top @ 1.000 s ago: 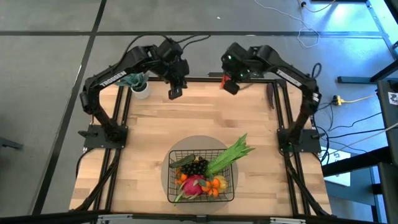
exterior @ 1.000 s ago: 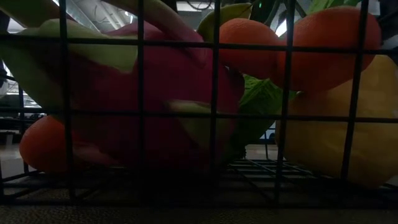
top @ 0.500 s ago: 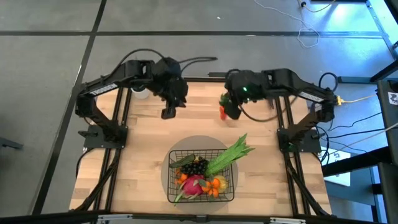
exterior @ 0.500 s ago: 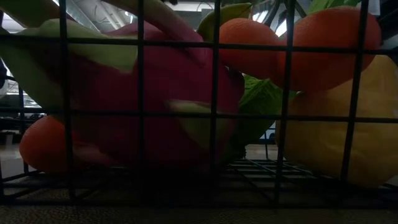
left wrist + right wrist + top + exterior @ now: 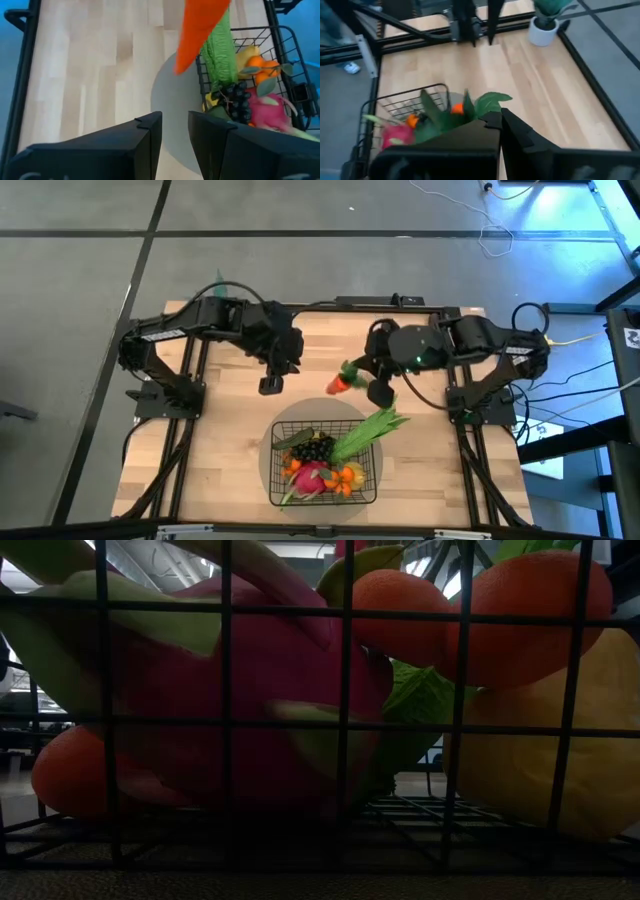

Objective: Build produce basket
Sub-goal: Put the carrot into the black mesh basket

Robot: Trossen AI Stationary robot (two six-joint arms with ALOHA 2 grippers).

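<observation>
The black wire basket (image 5: 275, 480) stands on a grey round mat near the table's front edge. It holds a pink dragon fruit (image 5: 250, 670), oranges (image 5: 530, 600), a yellow mango (image 5: 560, 760), dark grapes (image 5: 316, 448) and long green stalks (image 5: 375, 425) that stick out over its far right rim. My right gripper (image 5: 362, 382) is shut on an orange carrot with a green top (image 5: 338, 384), above the table just beyond the basket. My left gripper (image 5: 270, 387) hangs to the left of the carrot, empty, with a narrow gap between its fingers (image 5: 175, 132). My right gripper holds the carrot lifted clear of the table, above the basket's far side. The carrot sticks out from the fingers toward the table's left, its orange tip (image 5: 182, 62) slanting down. My own fingers (image 5: 520, 132) hide the place of contact; green leaves (image 5: 490, 102) show just beyond them.
A spiky plant in a white pot (image 5: 544, 27) stands at the far left corner. Black frame rails (image 5: 195, 380) run along the table's left and right sides. Bare wood (image 5: 230, 440) lies left of the basket and between it and the far edge.
My right gripper has carried the carrot from the table's far edge toward the basket, and the carrot now points toward the table's left. My left gripper has come from the far edge toward the near edge, alongside it.
</observation>
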